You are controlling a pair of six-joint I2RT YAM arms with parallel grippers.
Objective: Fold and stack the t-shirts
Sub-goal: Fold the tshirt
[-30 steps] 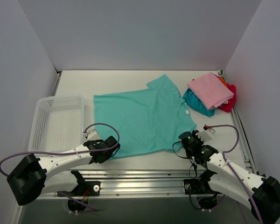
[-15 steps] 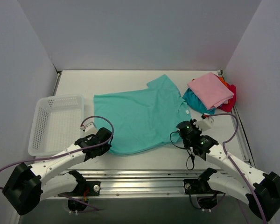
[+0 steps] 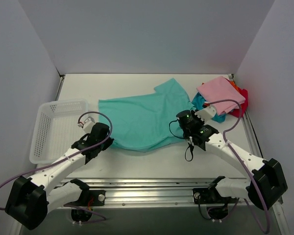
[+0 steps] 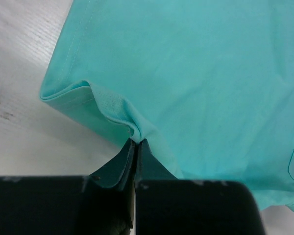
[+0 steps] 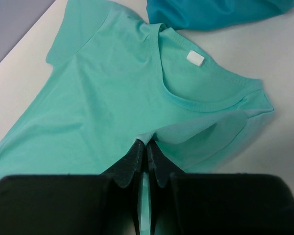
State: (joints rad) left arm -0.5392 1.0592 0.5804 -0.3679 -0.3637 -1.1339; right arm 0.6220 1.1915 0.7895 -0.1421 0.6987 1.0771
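A teal-green t-shirt lies spread on the white table, its near edge lifted and folded back over itself. My left gripper is shut on the shirt's near hem corner, the cloth pinched between both fingers. My right gripper is shut on the near sleeve side, below the collar with its white label. A stack of folded t-shirts stands at the back right: pink on top, teal-blue, red and orange beneath.
A white mesh basket sits at the left of the table. Grey walls close the space on three sides. A metal rail runs along the near edge between the arm bases. Purple cables loop over both arms.
Both grippers have moved away from the near edge toward the back, carrying the shirt's near edge with them. The visible teal-green area has grown shorter front to back.
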